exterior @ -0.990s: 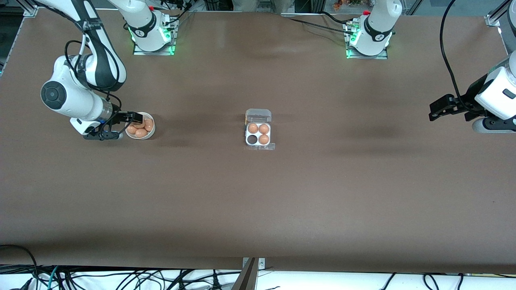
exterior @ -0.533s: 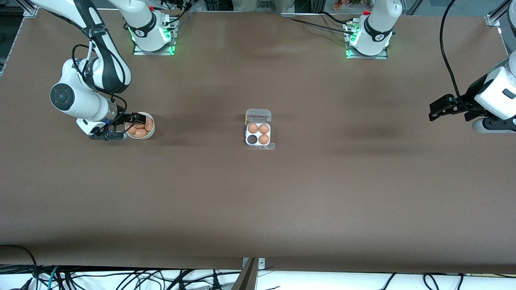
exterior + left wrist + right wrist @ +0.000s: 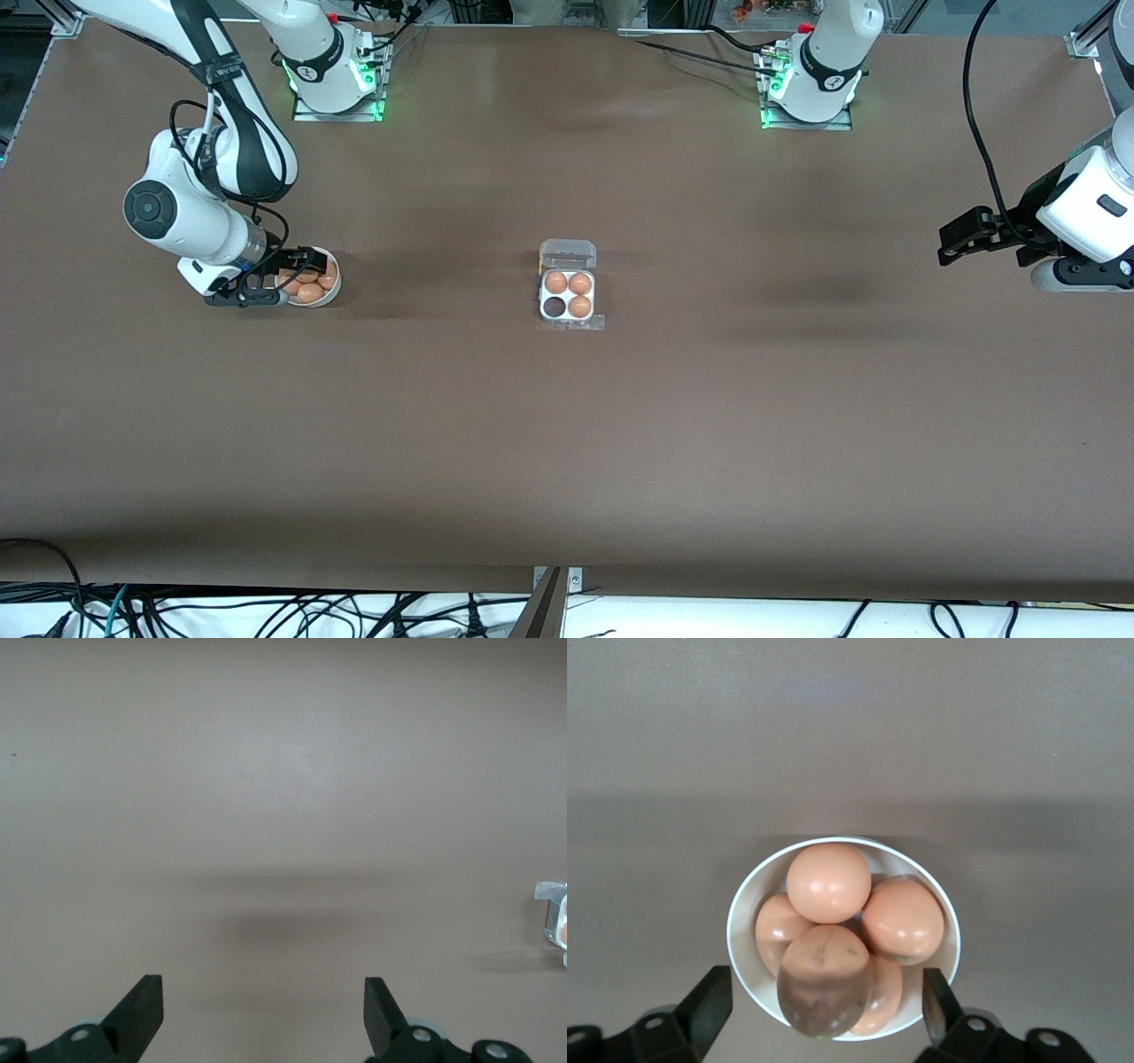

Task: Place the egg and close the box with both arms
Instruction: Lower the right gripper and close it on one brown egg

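Note:
The clear box [image 3: 568, 299] lies mid-table with its lid [image 3: 568, 252] open. It holds three eggs, and the cell [image 3: 555, 307] nearest the front camera at the right arm's end is empty. My right gripper [image 3: 288, 276] is down at the white bowl [image 3: 330, 292] of several eggs. In the right wrist view its open fingers [image 3: 709, 1001] stand on either side of the topmost egg [image 3: 826, 988], apart from it, so my right gripper [image 3: 824, 985] holds nothing. My left gripper [image 3: 955, 241] waits open over bare table at the left arm's end, and the left wrist view shows it [image 3: 261, 992] empty.
The bowl's rim [image 3: 744, 904] sits between the right fingers. The box's edge [image 3: 554, 912] shows at the border of the left wrist view. Both arm bases [image 3: 330, 84] stand along the table edge farthest from the front camera. Cables [image 3: 266, 611] hang below the nearest edge.
The right arm has shifted closer over the bowl and its gripper has sunk toward the eggs, fingers narrowing a little. The left arm has barely moved.

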